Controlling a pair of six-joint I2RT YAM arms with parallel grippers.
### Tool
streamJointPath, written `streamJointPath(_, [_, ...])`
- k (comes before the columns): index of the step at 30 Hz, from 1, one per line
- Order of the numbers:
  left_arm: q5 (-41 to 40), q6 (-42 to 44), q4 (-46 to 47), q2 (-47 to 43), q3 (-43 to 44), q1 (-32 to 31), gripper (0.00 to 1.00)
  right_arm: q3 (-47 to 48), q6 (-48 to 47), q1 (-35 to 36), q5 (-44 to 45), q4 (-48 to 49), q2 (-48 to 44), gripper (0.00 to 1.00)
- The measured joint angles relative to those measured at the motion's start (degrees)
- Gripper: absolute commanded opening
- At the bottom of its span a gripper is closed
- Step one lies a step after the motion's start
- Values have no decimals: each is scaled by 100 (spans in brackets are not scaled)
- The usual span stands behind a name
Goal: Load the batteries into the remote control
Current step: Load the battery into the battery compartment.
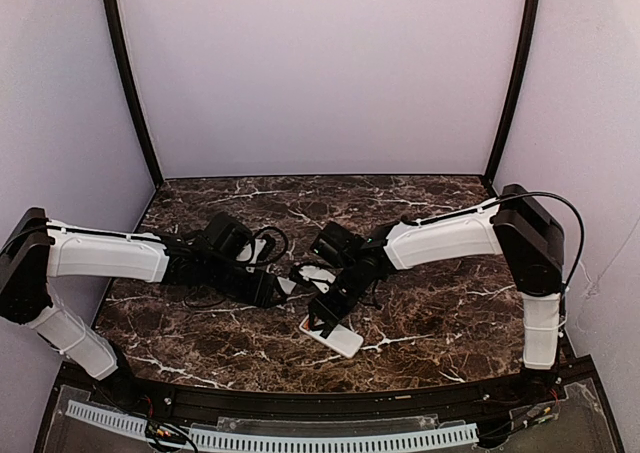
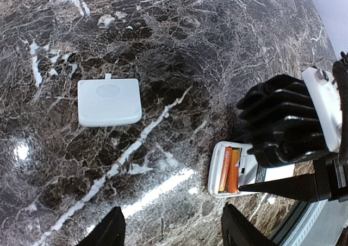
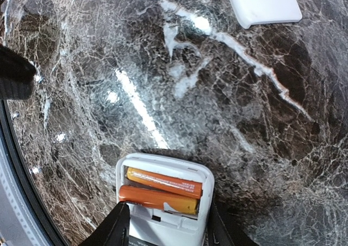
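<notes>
right gripper (image 3: 167, 208) clamps the remote control (image 3: 163, 165), both batteries (image 3: 163, 183) seated, print unreadable; left gripper (image 2: 174, 212) gapes apart.

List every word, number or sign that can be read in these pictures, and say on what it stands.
No text can be read.
On the batteries: any print is too blurred.
On the white cover: an oval mark, no legible letters.
On the remote control: no marking visible.

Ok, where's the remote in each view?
Top: remote lower centre, near the front edge.
Left wrist: remote lower right, batteries showing.
Right wrist: remote bottom centre.
Landmark: the white cover, upper left in left wrist, top right in right wrist.
</notes>
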Motion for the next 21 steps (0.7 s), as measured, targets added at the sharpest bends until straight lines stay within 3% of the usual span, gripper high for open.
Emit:
streamJointPath(9, [9,44,-2,0,-2,0,61,116,-44,136,295,-122,26,54])
streamJointPath(21, [597,90,490,-216,-505,0,61,-59,-33,127,299,-118,-293,76])
